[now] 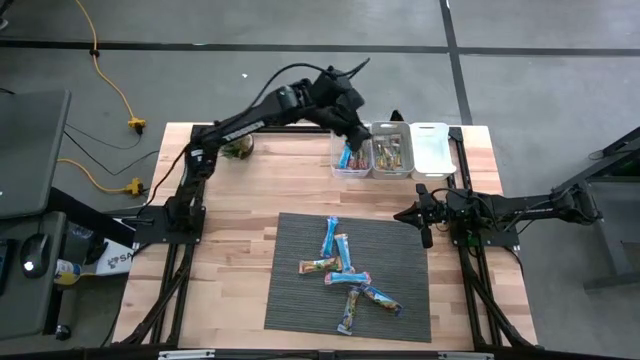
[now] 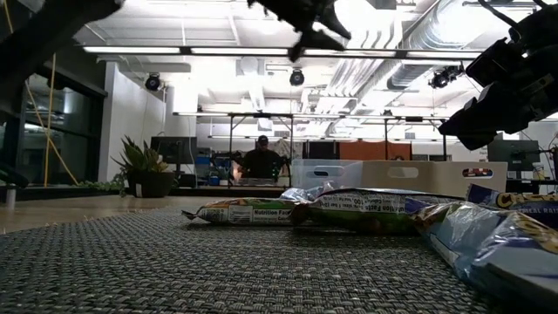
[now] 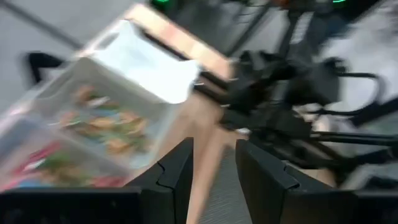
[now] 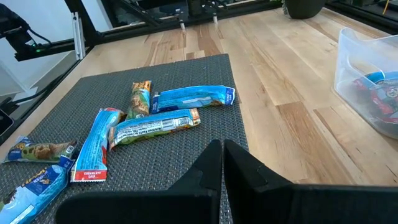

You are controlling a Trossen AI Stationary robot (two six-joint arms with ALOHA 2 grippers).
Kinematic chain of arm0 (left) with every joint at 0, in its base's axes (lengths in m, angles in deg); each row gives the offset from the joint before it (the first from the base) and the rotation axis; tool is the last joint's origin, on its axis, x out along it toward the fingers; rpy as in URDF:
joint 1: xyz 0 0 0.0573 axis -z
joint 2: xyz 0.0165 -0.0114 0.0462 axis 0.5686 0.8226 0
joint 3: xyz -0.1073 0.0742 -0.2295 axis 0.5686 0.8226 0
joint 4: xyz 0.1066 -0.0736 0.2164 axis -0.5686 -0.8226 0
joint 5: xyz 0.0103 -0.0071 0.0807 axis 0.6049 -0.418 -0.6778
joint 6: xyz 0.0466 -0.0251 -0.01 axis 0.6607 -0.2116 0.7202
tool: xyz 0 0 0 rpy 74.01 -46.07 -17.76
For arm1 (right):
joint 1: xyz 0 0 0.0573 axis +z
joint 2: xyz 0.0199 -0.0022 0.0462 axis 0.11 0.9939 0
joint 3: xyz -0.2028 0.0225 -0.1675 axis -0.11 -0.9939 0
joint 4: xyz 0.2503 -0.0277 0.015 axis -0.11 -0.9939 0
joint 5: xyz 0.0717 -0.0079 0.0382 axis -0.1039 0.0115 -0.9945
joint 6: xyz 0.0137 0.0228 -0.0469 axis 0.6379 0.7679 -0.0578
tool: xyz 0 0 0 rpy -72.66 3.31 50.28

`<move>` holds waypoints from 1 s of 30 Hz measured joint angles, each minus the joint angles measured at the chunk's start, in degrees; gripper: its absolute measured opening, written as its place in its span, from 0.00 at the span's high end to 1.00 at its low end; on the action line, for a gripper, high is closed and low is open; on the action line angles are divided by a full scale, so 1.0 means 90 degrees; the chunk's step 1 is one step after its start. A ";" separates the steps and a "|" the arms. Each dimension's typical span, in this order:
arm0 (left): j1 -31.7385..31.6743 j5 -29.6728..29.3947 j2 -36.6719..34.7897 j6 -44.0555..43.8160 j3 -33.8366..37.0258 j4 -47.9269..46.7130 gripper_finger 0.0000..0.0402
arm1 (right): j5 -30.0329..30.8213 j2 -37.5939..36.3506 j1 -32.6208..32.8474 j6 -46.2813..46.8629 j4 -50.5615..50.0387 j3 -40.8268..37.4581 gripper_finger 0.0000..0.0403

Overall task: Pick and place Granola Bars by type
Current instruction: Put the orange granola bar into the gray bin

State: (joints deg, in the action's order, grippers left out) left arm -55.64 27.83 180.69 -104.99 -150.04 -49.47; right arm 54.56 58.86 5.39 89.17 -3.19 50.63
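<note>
Several wrapped granola bars (image 1: 345, 272), mostly blue with some green and tan, lie flat in a loose cluster on a dark woven mat (image 1: 300, 300); they also show in the right wrist view (image 4: 155, 121) and the low view (image 2: 261, 211). My left gripper (image 1: 357, 133) hangs over the clear bins at the table's far edge, open and empty (image 3: 214, 152). The left bin (image 1: 350, 152) holds blue and red bars, and the middle bin (image 1: 390, 152) holds tan and green ones. My right gripper (image 1: 408, 214) waits shut (image 4: 222, 148) just off the mat's far right corner.
A third bin (image 1: 432, 148), white and seemingly without bars, stands to the right of the other two. A dark plant pot (image 1: 238, 148) sits by the left arm's base. Bare wood lies between the mat and the bins. A person sits far behind the table (image 2: 260, 161).
</note>
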 joint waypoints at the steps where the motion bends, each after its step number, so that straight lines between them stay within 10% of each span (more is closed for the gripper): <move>1: 0.0020 -0.0237 -0.0081 0.0027 0.0000 -0.0292 0.70 | 0.0001 0.0000 0.0002 0.0000 0.0002 0.0000 1.00; 14: 0.0761 -0.3366 -0.0460 -0.0821 0.0012 -0.3009 0.70 | 0.0000 0.0000 0.0002 0.0000 0.0002 0.0000 1.00; 30: 0.2540 -0.4041 -0.0862 -0.1241 0.0010 -0.4620 0.70 | 0.0000 0.0002 0.0000 0.0000 0.0002 0.0000 1.00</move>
State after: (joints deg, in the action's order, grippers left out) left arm -32.78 -8.54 172.93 -116.15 -149.95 -91.05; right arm 54.56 58.89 5.39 89.17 -3.17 50.63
